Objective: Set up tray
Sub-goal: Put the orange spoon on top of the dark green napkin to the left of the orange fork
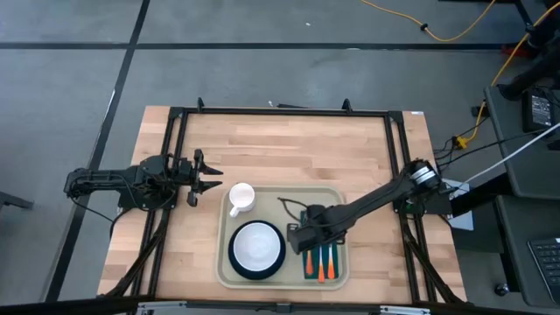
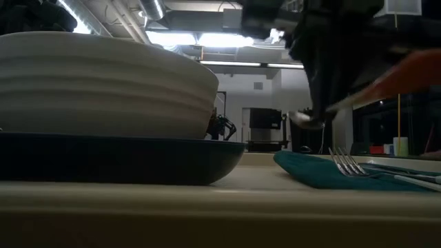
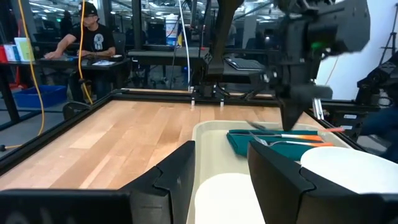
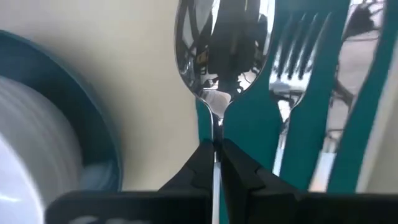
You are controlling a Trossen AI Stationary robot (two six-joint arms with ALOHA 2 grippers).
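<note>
The beige tray [image 1: 337, 203] lies on the wooden table. On it stand a white cup [image 1: 241, 199] and a dark teal plate [image 1: 237, 260] that carries a white bowl [image 1: 257, 247]. A green napkin [image 1: 337, 254] lies on the tray's right part, and a fork [image 4: 298, 56] lies on it. My right gripper [image 1: 300, 234] is over the napkin's left edge, shut on a spoon [image 4: 217, 43] with an orange handle [image 2: 406, 76]. My left gripper [image 1: 214, 179] is open, off the tray, just left of the cup [image 3: 224, 199]. My right gripper [image 4: 216, 149] pinches the spoon's thin neck [image 4: 216, 127], just behind its bowl, between the two fingertips. The fingers point almost straight down and close across the spoon's neck. The spoon is lifted clear and held about level.
Bare wood lies left of and beyond the tray. A black frame [image 1: 280, 112] runs round the table's edges. A person [image 3: 87, 37] sits at a desk beyond the table.
</note>
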